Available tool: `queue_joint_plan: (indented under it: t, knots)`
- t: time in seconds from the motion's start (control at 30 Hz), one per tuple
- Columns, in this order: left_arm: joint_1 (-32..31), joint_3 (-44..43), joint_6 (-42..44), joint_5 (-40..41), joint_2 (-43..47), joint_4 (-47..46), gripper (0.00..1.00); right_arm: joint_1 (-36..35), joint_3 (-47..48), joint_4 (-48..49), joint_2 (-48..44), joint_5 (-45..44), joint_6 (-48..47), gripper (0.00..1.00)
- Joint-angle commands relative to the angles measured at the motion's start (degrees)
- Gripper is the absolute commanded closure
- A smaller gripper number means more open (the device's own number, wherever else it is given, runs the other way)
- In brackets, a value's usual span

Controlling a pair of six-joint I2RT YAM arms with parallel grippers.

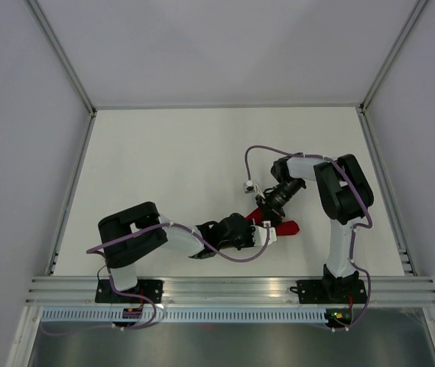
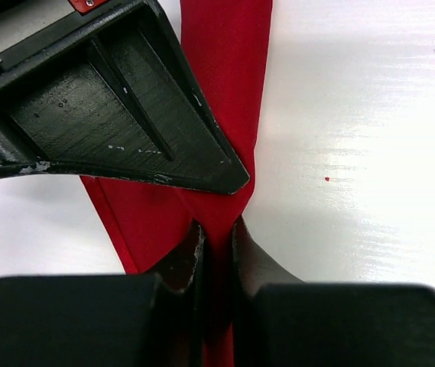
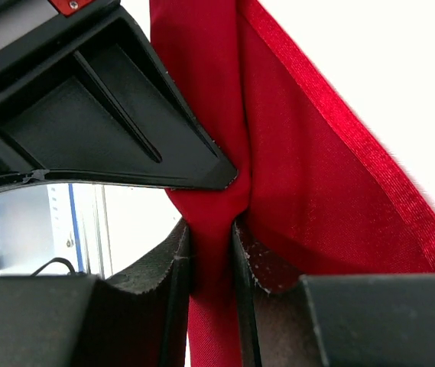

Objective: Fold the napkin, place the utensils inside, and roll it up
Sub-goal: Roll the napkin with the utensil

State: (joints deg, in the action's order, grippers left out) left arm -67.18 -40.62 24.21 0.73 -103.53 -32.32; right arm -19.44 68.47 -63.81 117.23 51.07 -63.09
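Note:
The red napkin [image 1: 285,227] is bunched into a narrow strip near the table's front right, held between both grippers. In the left wrist view the napkin [image 2: 225,76] runs as a folded band across the white table and passes between the jaws of my left gripper [image 2: 219,237], which is shut on it. In the right wrist view a gathered fold of the napkin [image 3: 316,191] is pinched by my right gripper [image 3: 213,229], also shut on it. From above, the left gripper [image 1: 265,234] and right gripper [image 1: 267,212] sit close together. The utensils are out of view.
An aluminium rail [image 1: 232,289] runs along the near edge, where both arm bases are bolted. Metal frame posts [image 1: 72,199] border the white table on the left and right. A purple cable [image 1: 259,149] loops above the right arm.

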Motion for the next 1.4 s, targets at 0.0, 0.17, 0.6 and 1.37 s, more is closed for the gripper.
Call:
queue_joint_plan:
  t: [0.0, 0.17, 0.6, 1.37]
  knots:
    - [0.38, 0.02, -4.16, -0.38, -2.91, 4.27, 0.95, -0.25, -1.05, 6.84, 1.43, -6.68, -3.01, 0.75]
    - [1.26, 1.07, -9.61, -6.6, -1.68, 5.07, 0.98, -0.24, -6.05, 15.36, -5.84, -7.91, 2.79, 0.5]
    - [5.74, -1.21, -18.13, -16.72, -2.38, 9.46, 0.98, 2.21, -16.78, 41.03, -27.57, -15.28, 22.39, 0.02]
    - [21.38, -16.23, -29.56, -46.07, -14.94, 27.91, 0.98, 4.5, -34.36, 38.67, -52.19, -10.11, 10.18, 0.02]
